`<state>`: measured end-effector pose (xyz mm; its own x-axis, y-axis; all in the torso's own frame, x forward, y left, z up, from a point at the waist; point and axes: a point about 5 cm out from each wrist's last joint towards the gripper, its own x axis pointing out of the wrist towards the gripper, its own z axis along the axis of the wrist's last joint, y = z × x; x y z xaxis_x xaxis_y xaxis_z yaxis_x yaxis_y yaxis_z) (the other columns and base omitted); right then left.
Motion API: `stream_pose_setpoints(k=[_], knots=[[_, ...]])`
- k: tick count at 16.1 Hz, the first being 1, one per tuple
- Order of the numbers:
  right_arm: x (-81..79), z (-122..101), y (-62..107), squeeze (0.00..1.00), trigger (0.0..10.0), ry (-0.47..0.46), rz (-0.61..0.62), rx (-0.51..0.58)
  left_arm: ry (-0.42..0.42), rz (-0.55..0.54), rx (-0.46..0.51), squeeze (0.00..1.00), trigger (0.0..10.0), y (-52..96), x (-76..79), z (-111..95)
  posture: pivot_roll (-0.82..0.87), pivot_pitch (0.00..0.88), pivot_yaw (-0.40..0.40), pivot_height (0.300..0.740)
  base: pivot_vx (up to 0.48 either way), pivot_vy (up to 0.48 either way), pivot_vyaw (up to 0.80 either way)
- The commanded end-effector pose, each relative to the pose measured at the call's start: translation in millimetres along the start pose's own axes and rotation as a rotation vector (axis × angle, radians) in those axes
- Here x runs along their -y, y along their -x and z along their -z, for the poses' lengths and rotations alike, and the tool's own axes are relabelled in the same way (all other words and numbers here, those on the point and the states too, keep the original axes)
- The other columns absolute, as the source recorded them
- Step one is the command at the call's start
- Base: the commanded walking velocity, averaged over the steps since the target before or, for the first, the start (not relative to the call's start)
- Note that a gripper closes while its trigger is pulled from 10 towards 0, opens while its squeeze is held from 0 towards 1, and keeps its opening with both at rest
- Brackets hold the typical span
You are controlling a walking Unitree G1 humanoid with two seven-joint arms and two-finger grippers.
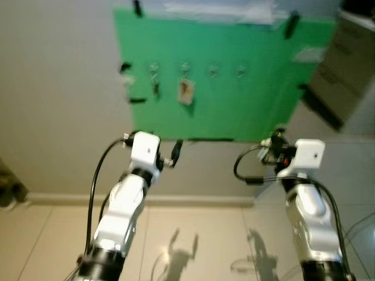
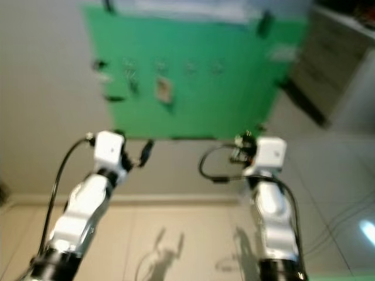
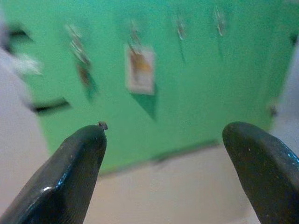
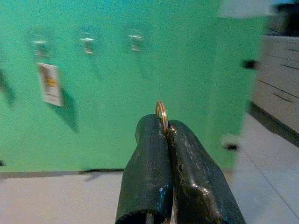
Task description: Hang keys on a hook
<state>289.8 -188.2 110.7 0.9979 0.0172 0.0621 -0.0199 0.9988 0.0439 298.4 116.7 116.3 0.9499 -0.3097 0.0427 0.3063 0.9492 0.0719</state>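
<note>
A green board [image 1: 234,105] hangs on the wall ahead with a row of small metal hooks [image 1: 213,71]. The leftmost hook carries a dark key [image 1: 154,86], and the one beside it holds a white tag [image 1: 186,91]. My right gripper [image 4: 161,125] is shut on a thin gold key ring [image 4: 161,111] that pokes out above the fingertips. It is held in front of the board's lower right part [image 1: 275,142], below the hooks and some way off. My left gripper [image 3: 163,135] is open with nothing between its fingers. It points at the board from below the tag.
A grey set of drawers [image 1: 345,64] stands to the right of the board. Black clips [image 1: 136,100] hold the board's edges. Pale tiled floor [image 1: 193,246] lies below, with a skirting along the wall. Black cables [image 1: 246,170] loop off both wrists.
</note>
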Motion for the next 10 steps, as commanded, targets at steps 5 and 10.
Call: stream_pose_setpoints(k=[5,10], knots=[[-9.4,-11.1,-7.4,0.0,0.0,-0.005,-0.044,0.044,-0.019,0.015,0.028,0.0,10.0,-8.0,-0.5,-9.2,-0.02,0.0,0.017,0.74,0.463,0.0,0.0],[-9.9,-23.4,-5.3,0.0,0.0,0.005,-0.039,0.096,-0.109,0.158,0.176,0.0,10.0,-9.7,17.9,-37.9,-0.03,0.0,0.015,0.74,0.463,0.0,0.0]])
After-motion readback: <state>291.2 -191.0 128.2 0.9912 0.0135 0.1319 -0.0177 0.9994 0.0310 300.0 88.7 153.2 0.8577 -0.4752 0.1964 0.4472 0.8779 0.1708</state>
